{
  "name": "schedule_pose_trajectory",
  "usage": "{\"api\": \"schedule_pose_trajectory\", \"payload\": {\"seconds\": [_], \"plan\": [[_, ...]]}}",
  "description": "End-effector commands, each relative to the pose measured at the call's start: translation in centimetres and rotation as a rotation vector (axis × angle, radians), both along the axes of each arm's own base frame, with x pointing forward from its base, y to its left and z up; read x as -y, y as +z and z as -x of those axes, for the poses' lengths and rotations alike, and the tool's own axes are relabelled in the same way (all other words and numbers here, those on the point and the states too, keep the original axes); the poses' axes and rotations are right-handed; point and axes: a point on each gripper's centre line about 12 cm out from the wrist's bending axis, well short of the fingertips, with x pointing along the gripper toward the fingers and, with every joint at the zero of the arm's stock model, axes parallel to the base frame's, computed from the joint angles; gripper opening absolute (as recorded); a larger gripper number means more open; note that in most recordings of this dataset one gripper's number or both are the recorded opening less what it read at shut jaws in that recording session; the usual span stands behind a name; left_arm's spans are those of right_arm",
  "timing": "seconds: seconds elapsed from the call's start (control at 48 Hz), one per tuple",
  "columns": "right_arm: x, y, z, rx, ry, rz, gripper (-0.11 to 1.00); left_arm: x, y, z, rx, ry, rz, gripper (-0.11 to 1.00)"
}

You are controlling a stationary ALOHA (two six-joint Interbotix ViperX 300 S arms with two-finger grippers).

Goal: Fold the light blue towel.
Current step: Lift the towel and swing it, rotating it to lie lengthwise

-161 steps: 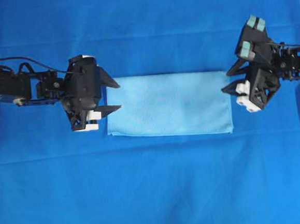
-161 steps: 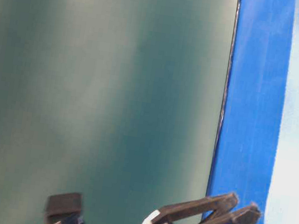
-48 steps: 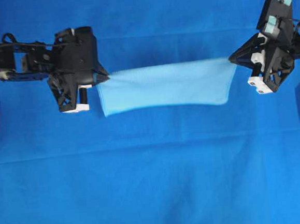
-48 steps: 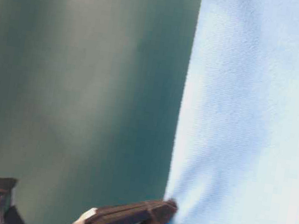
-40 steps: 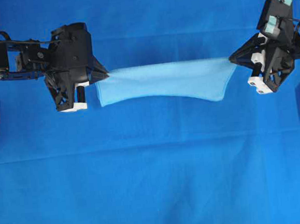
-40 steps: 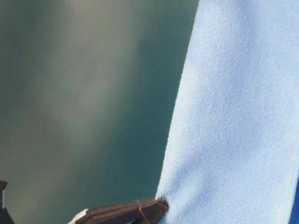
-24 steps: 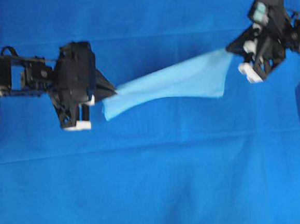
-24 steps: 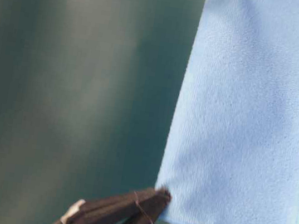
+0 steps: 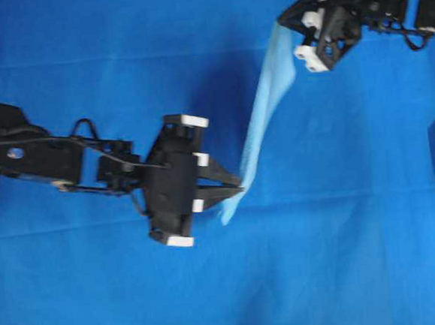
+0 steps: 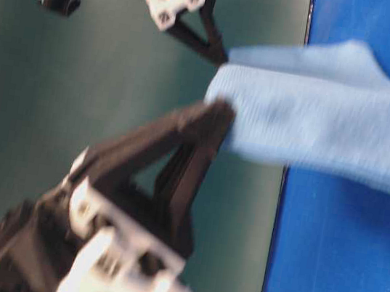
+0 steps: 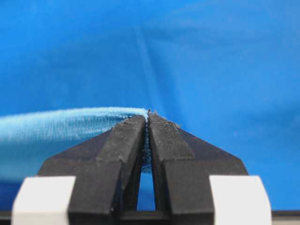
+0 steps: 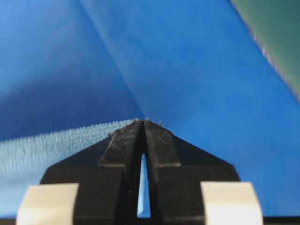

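Pale blue microfibre, the light blue towel (image 9: 265, 117) hung stretched between the two grippers above the royal-blue table cloth (image 9: 345, 258), running as a narrow slanted band from the far right of the overhead view down toward the middle. The left gripper (image 9: 239, 192) had its jaws pressed together on the towel's near, lower end; the left wrist view showed the black fingers (image 11: 124, 140) meeting at the tips with the hem nipped between them and the cloth trailing off to the left. The right gripper (image 9: 283, 20) sat at the far edge of the scene, jaws likewise clamped on the towel's far end, and its own camera showed only a thin sliver of gap lower down between the fingers (image 12: 161, 145), with cloth streaming leftward from the tips. In the table-level view the picture was blurred, but the towel (image 10: 329, 129) seemed doubled, two layers drawn level above the table cloth's edge, the left gripper (image 10: 221, 117) large in the foreground and the right gripper (image 10: 220, 51) smaller behind it.
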Motion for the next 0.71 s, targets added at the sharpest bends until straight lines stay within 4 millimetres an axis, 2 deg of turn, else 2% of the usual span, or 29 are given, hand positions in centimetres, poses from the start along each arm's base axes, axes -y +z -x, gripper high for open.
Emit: {"api": "schedule_pose_trajectory", "payload": {"seconds": [0.0,0.146,0.312,0.5,0.687], "plan": [[1.7,1.5,-1.1,0.031,-0.016,0.035,0.01,1.8,1.7,-1.2,0.059,-0.041,0.001,0.03],[2.6,1.9,-2.8,0.039,-0.011,0.049,0.01,2.1,1.2,-2.6,0.066,-0.044,-0.005,0.03],[3.0,2.2,-3.4,0.042,-0.007,0.059,0.01,2.1,0.9,-3.1,0.068,-0.045,-0.01,0.03],[2.7,1.9,-2.6,0.033,-0.012,0.055,0.01,1.9,1.1,-3.5,0.105,-0.039,-0.008,0.03],[2.1,2.1,-0.3,0.034,-0.03,0.055,0.01,1.9,1.2,-5.7,0.196,-0.037,-0.012,0.03]]}}
